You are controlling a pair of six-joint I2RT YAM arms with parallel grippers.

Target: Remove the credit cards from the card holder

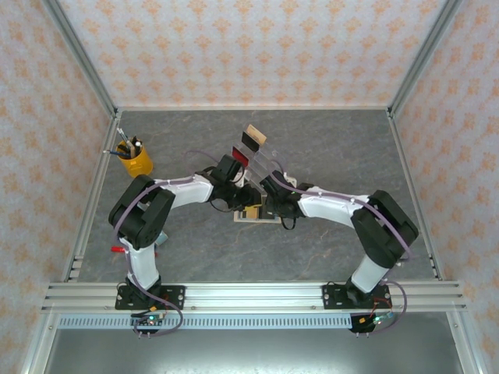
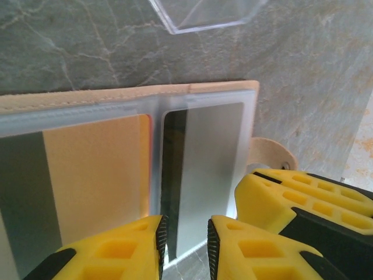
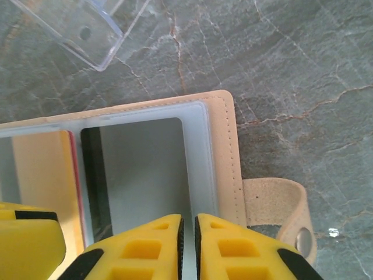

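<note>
Because the card holder (image 3: pixel 224 157) lies open and flat on the tabletop (image 3: pixel 303 70), low and left of centre in my right wrist view, nothing pins it down except whatever pressure I put on it. A grey card (image 3: pixel 145 175) with a dark stripe sits in its right-hand clear pocket (image 3: pixel 198 163). A tan card (image 2: pixel 93 175) with a grey band sits in the pocket to the left, and a red edge (image 3: pixel 72 157) shows between them.

My left tool (image 2: pixel 185 236) is at the bottom of its view, right at the grey card's near edge, with a narrow gap between the pads. My right tool (image 3: pixel 189 224) is all but closed, with only a thin slit left, at the pocket's lower right corner. I cannot tell whether either one has a real hold on anything.

My worry is that the pocket film grips the card, so a pull would drag the whole holder instead of freeing the card. The pads could also skid on the glossy plastic. My two tools are just beside each other, so one misjudged move could knock them together. The closing tab (image 3: pixel 274 201) at lower right and the clear stand (image 3: pixel 76 29) at upper left are near enough to snag or bump.
</note>
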